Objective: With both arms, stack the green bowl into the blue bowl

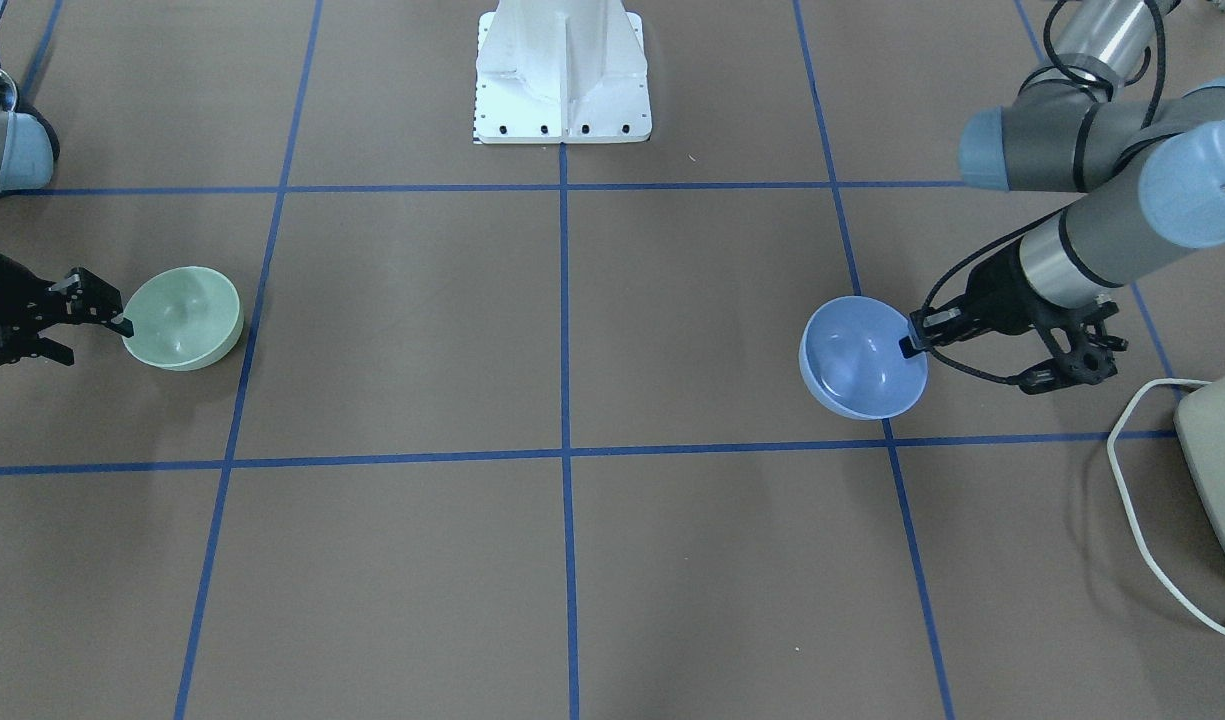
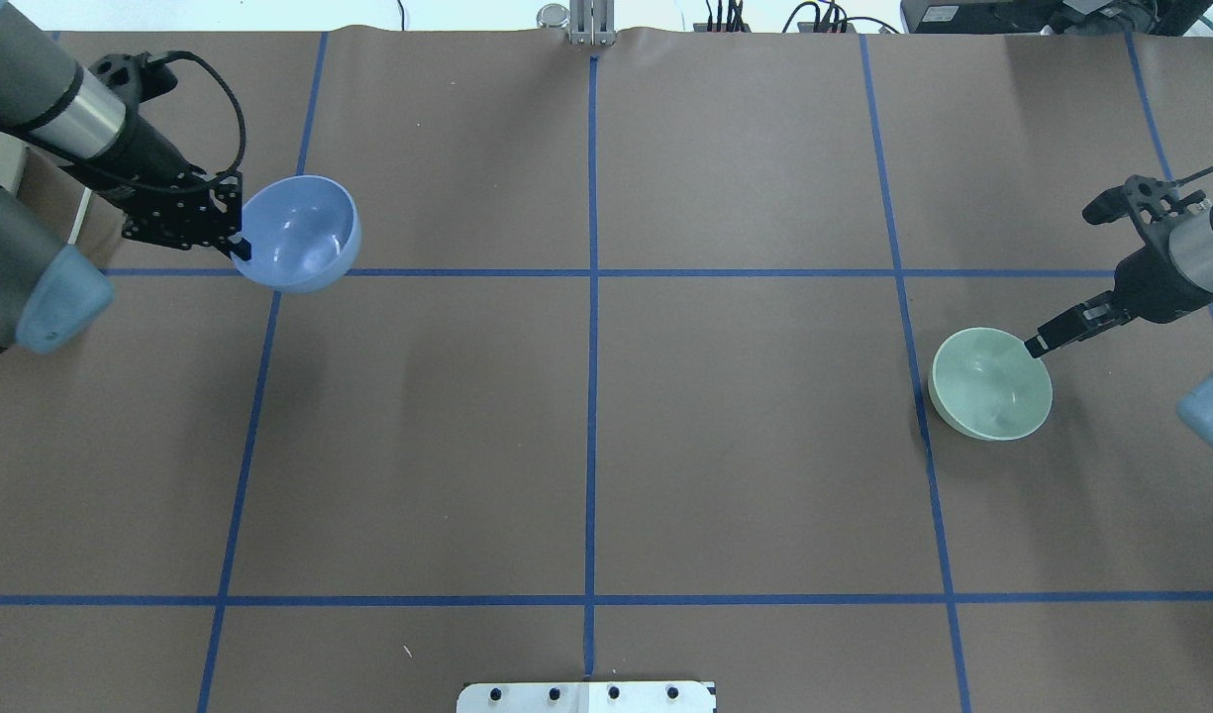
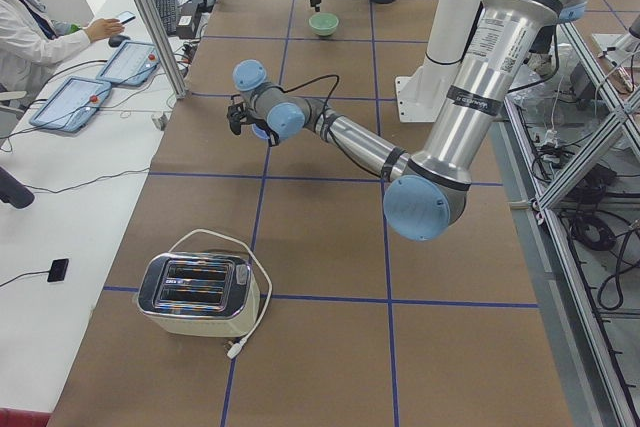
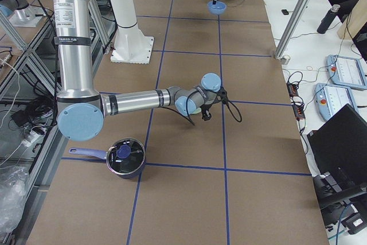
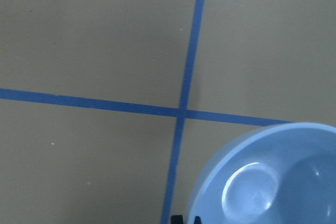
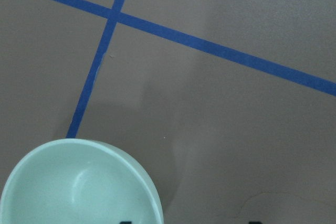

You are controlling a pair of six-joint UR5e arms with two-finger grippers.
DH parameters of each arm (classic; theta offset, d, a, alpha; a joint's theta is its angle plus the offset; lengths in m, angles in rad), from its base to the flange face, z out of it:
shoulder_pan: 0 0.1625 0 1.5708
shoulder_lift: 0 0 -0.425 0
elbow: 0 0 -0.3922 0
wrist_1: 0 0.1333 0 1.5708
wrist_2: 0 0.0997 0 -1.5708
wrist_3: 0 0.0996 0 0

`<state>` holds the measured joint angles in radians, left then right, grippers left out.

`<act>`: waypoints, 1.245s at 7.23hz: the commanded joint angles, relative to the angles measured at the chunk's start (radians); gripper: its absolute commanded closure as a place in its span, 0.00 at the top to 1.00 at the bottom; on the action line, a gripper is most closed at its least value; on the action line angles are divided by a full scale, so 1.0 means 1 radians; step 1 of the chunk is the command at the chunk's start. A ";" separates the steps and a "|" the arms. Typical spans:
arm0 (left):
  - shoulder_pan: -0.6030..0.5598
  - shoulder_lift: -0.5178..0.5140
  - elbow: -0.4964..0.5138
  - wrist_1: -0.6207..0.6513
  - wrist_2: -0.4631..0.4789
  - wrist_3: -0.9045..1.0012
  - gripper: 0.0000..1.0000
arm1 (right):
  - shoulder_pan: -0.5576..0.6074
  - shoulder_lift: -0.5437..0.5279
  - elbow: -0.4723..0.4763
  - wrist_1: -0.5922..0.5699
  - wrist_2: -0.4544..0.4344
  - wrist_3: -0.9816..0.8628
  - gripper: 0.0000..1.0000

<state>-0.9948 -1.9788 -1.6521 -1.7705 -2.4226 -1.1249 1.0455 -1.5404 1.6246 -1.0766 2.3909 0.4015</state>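
Note:
The blue bowl (image 1: 862, 358) (image 2: 299, 233) hangs tilted from my left gripper (image 1: 912, 343) (image 2: 238, 248), which is shut on its rim; it fills the lower right of the left wrist view (image 5: 268, 177). The green bowl (image 1: 182, 318) (image 2: 990, 384) sits on the brown table at the far other side. My right gripper (image 1: 94, 340) (image 2: 1037, 345) is open at its rim, one finger over the inside and one outside. The right wrist view shows the green bowl (image 6: 79, 182) at the bottom left.
The white pedestal (image 1: 562, 75) stands at the robot's side of the table. A toaster (image 1: 1217, 460) with its white cord lies past the left arm. A dark lidded pot (image 4: 125, 158) sits near the right arm's base. Blue tape lines cross the table.

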 commanded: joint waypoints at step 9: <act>0.416 -0.199 0.005 -0.057 0.336 -0.483 0.00 | -0.076 -0.017 -0.002 0.021 -0.022 0.005 0.75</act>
<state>-0.5984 -2.1621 -1.6566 -1.8272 -2.1052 -1.5832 0.9758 -1.5552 1.6230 -1.0558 2.3729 0.4066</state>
